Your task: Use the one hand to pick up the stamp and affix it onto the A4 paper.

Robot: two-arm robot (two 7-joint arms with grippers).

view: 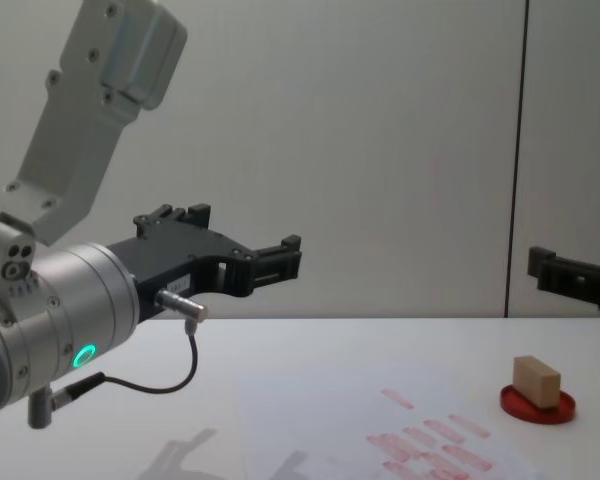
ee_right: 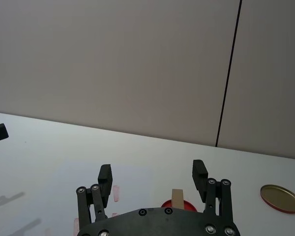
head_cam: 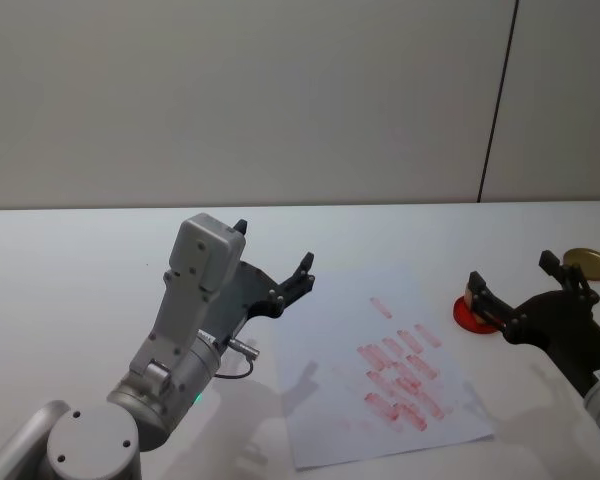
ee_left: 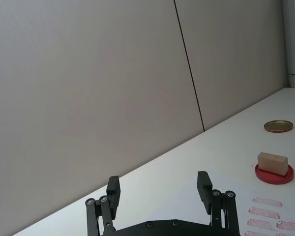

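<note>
Chest view: stamp (view: 536, 380) sat flat on the ink pad (view: 537, 405). My right hand (head_cam: 510, 275) hovered near the pad, a bit above it, fingers spread and empty. The stamp was ahead between them with nothing in the way. A4 paper (head_cam: 320, 400) lay beside the pad. Left gripper (head_cam: 273, 247) was across the paper from the pad, spread too, idle.
</note>
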